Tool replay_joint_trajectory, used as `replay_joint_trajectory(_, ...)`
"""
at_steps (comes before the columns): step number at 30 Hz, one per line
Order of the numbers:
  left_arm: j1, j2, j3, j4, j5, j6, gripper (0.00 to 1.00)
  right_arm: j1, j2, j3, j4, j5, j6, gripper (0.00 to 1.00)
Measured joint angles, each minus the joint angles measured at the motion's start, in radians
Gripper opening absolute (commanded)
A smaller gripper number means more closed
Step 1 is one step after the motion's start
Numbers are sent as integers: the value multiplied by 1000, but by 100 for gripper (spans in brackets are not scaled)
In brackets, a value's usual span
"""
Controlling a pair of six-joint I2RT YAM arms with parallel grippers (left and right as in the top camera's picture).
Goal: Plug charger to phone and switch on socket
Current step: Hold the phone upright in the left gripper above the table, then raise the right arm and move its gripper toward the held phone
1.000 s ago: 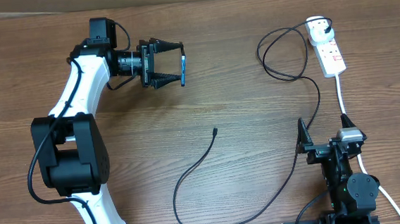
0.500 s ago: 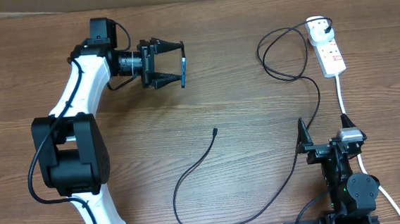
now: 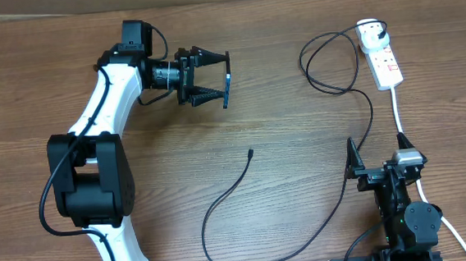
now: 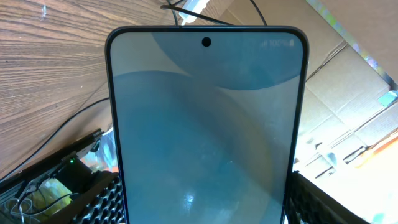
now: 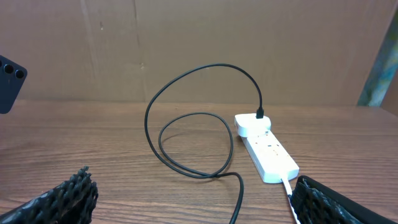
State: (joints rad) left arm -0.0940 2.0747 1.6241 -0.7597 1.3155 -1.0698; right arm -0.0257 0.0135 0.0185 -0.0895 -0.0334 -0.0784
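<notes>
L fingers partly spread, clamped on phone, which is held edge-on at upper centre of overhead frame. R fingers spread wide w/ nothing between them, lower right. Tip of charger lies loose mid-desk; its plug sits in socket, upper right.

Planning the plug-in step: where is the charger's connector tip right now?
In the overhead view the connector tip lies free on the table near its centre, nearer the robot than the phone held in the left fingers.
</notes>
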Motion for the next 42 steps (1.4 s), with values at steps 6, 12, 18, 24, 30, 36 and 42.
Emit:
replay_joint_trajectory(6,0,0,0,0,0,0,66,0,0,0,0,-5,-1,100)
replay_joint_trajectory(12,0,0,0,0,0,0,66,-1,0,0,33,-304,103,100)
replay_joint_trajectory(18,0,0,0,-2,0,1,67,0,0,0,226,-792,457,100)
replay_joint_trajectory(24,0,0,0,-2,0,4,67,0,-5,9,799,-866,765,100)
replay_joint_trajectory(30,0,0,0,-2,0,4,66,-1,23,233,548,-780,769,100)
replay_joint_trajectory(36,0,0,0,-2,0,4,66,-1,204,773,-180,-676,506,100)
replay_joint_trajectory(42,0,0,0,-2,0,3,66,-1,488,1249,-827,-446,353,100)
